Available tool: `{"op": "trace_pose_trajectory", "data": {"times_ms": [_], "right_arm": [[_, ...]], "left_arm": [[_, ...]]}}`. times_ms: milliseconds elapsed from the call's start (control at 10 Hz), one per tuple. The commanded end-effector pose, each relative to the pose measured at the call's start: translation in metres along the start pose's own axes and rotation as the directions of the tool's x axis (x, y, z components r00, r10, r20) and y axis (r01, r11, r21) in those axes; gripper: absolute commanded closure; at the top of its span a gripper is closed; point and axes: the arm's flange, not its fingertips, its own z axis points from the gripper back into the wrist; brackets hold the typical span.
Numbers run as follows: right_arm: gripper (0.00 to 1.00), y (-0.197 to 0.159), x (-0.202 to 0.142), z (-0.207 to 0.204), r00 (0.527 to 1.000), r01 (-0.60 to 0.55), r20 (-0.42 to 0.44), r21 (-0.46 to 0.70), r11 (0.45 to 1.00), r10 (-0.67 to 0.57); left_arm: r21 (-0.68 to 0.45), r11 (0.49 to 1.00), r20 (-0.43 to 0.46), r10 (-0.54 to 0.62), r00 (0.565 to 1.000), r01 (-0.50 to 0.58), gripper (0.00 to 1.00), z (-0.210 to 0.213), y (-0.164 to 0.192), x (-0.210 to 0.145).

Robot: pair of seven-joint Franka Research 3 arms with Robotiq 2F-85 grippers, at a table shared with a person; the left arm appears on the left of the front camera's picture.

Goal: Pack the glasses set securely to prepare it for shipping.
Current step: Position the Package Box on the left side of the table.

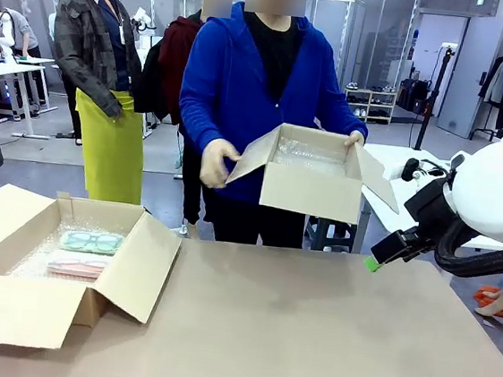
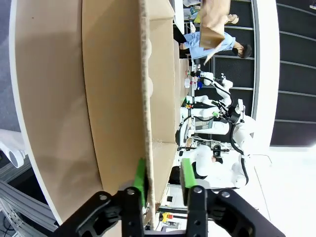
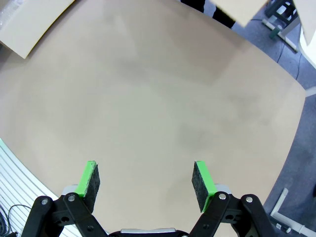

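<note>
At nine o'clock, both glasses cases (image 1: 84, 253) lie inside my box (image 1: 124, 288). My left gripper (image 2: 164, 178) straddles its flap, unclenched (right gripper (image 3: 146, 178) wide, empty). Pulling away could snag that flap.

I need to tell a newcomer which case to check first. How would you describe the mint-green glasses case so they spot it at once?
Find the open cardboard box on the table's left side. Two flat clear cases lie on its bubble wrap; the mint-green glasses case is the farther one, behind the pink glasses case.
</note>
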Motion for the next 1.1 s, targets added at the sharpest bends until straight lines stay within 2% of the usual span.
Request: {"op": "trace_pose_trajectory", "data": {"times_ms": [0,100,200,300,400,500,600,700,800,1000], "right_arm": [[0.06,0.004,-0.001,0.0,1.0,0.016,-0.008,-0.007,1.0,-0.016],[0.06,0.004,-0.001,0.0,1.0,0.016,-0.008,-0.007,1.0,-0.016],[0.06,0.004,-0.001,0.0,1.0,0.016,-0.008,-0.007,1.0,-0.016],[0.06,0.004,-0.001,0.0,1.0,0.016,-0.008,-0.007,1.0,-0.016],[0.06,0.004,-0.001,0.0,1.0,0.016,-0.008,-0.007,1.0,-0.016],[0.06,0.004,-0.001,0.0,1.0,0.016,-0.008,-0.007,1.0,-0.016],[0.06,0.004,-0.001,0.0,1.0,0.016,-0.008,-0.007,1.0,-0.016],[0.06,0.004,-0.001,0.0,1.0,0.016,-0.008,-0.007,1.0,-0.016],[0.06,0.004,-0.001,0.0,1.0,0.016,-0.008,-0.007,1.0,-0.016],[0.06,0.004,-0.001,0.0,1.0,0.016,-0.008,-0.007,1.0,-0.016]], "left_arm": [[0.041,0.999,0.006,-0.024,1.0,0.023,0.0,0.006,-0.008,-0.003],[0.075,0.997,0.02,-0.036,0.999,0.035,0.25,0.011,-0.012,-0.002],[0.129,0.989,0.049,-0.081,0.995,0.075,0.0,0.021,-0.031,0.001],[0.296,0.936,0.036,-0.208,0.977,0.189,0.0,0.025,-0.068,-0.003],[0.405,0.857,-0.034,-0.335,0.942,0.319,0.0,0.016,-0.125,-0.017],[0.465,0.732,-0.158,-0.485,0.86,0.498,0.0,-0.013,-0.193,-0.047],[0.526,0.583,-0.266,-0.578,0.771,0.619,0.0,-0.049,-0.24,-0.069],[0.526,0.524,-0.32,-0.609,0.726,0.67,0.0,-0.088,-0.273,-0.076],[0.523,0.453,-0.418,-0.602,0.68,0.722,0.0,-0.128,-0.29,-0.088],[0.475,0.345,-0.525,-0.627,0.575,0.81,0.0,-0.203,-0.302,-0.125]]}}
